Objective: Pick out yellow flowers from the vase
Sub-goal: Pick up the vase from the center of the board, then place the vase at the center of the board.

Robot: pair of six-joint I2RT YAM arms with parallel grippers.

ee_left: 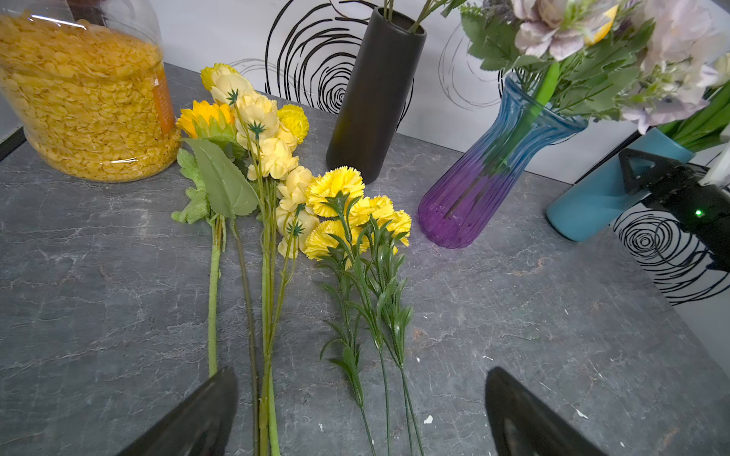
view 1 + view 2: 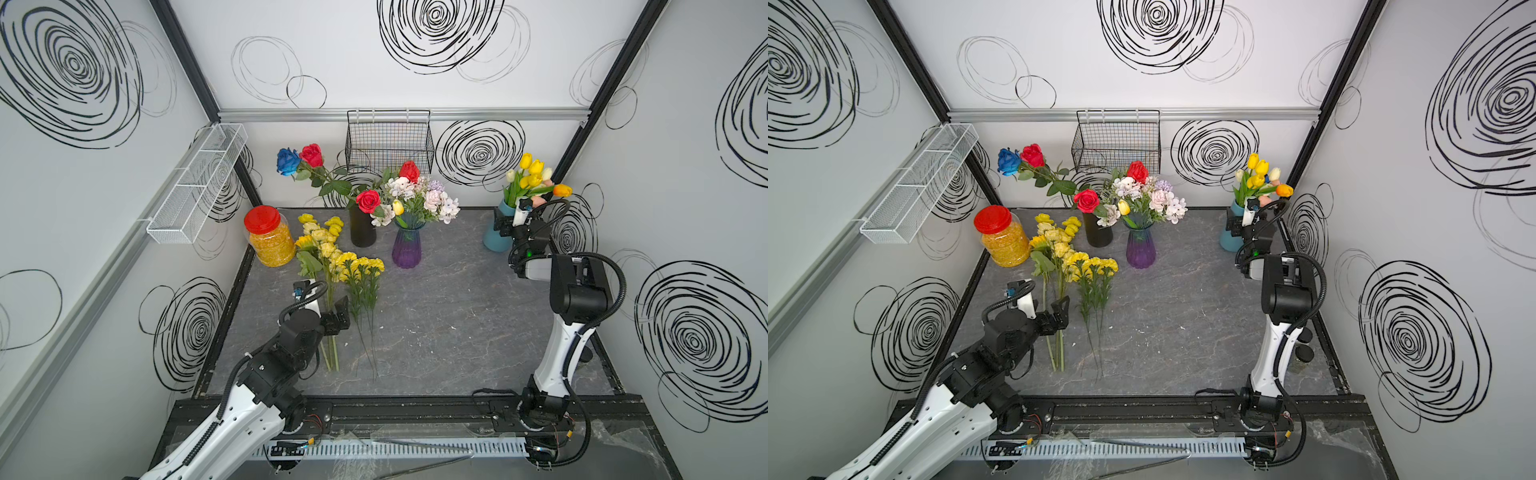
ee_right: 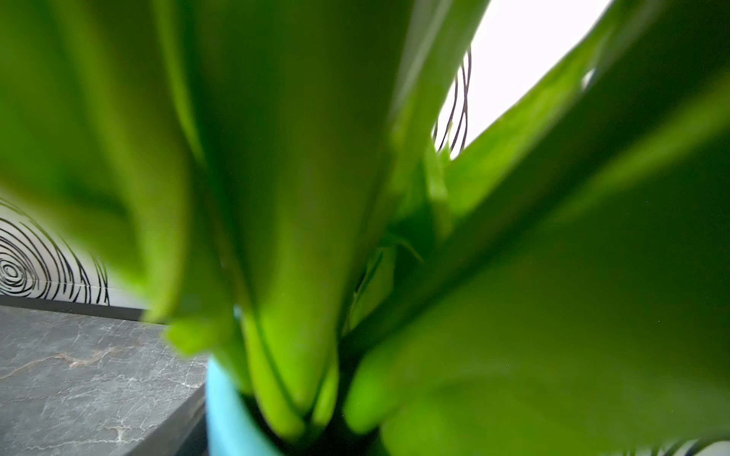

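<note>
Several yellow flowers (image 2: 332, 253) (image 1: 300, 189) lie on the grey table with their stems toward my left gripper (image 2: 338, 316) (image 1: 363, 410), which hovers open above the stem ends. Yellow tulips (image 2: 532, 172) stand in the blue vase (image 2: 495, 239) at the back right. My right gripper (image 2: 508, 217) is at the upper part of the blue vase, just below the rim (image 3: 225, 414). Its fingers are hidden in its own wrist view. One more yellow tulip (image 2: 397, 206) sits among pale blooms in the purple vase (image 2: 407, 249).
A black vase (image 2: 362, 230) holds red and blue roses (image 2: 299, 160). A red-lidded jar (image 2: 270, 237) of yellow flakes stands at the back left. A black wire basket (image 2: 388, 141) and a white mesh shelf (image 2: 195, 183) hang on the walls.
</note>
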